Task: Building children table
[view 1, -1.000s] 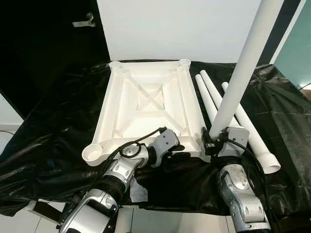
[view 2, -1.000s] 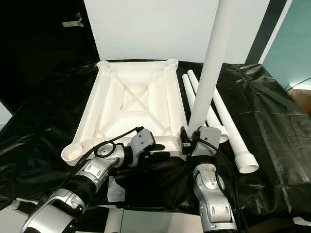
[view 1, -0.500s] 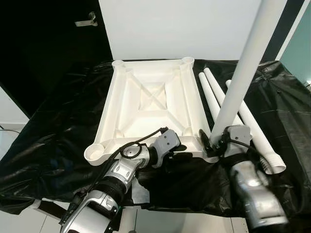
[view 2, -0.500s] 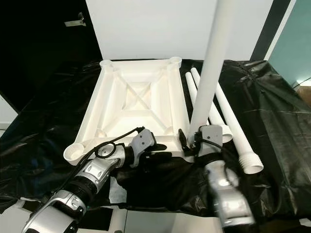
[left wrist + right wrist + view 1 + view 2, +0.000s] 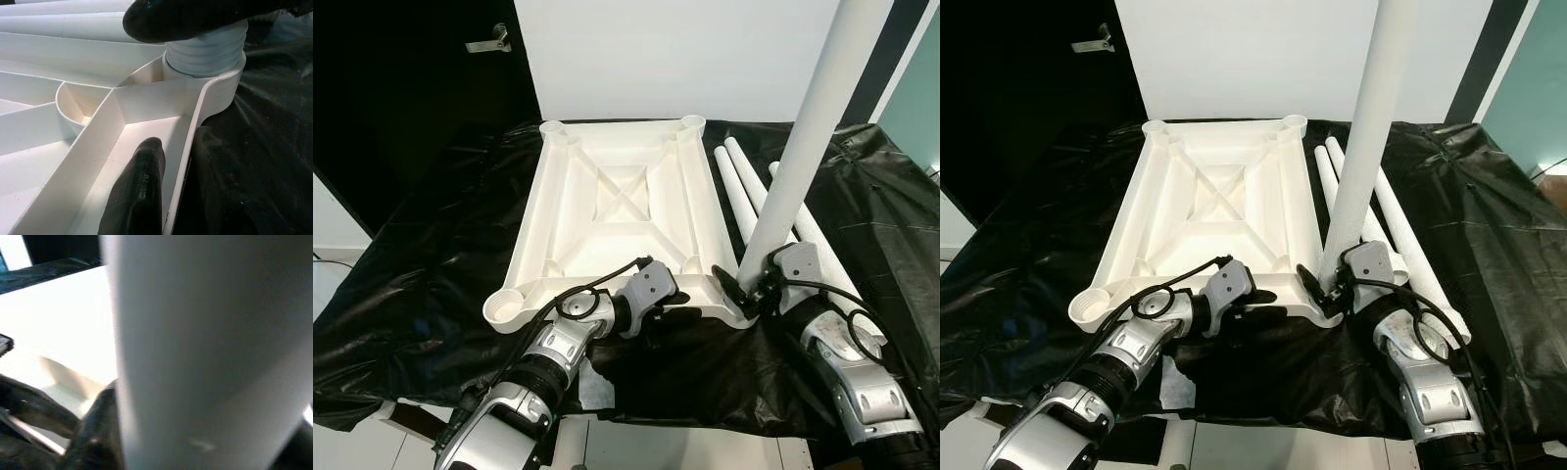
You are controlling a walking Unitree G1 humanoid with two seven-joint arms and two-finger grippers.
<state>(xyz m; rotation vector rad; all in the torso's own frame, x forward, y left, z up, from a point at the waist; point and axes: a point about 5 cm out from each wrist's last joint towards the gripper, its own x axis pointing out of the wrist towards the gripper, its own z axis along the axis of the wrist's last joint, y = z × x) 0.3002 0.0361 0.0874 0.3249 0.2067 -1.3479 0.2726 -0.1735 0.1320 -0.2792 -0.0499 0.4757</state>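
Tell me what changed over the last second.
The right arm swung outward to the robot's right, while its right pincer stayed clamped on the upright leg in the corner socket. The left pincer still grips the tabletop rim; the spare legs lie unmoved.

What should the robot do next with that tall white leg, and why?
Probably keep twisting the leg down: the right gripper clamps it upright in the tabletop's near-right socket, its threads still show above the rim, and the left gripper pinches the edge.

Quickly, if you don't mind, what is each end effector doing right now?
Left end effector: shut on the near rim of the tabletop.
Right end effector: shut on the upright table leg, at its base.
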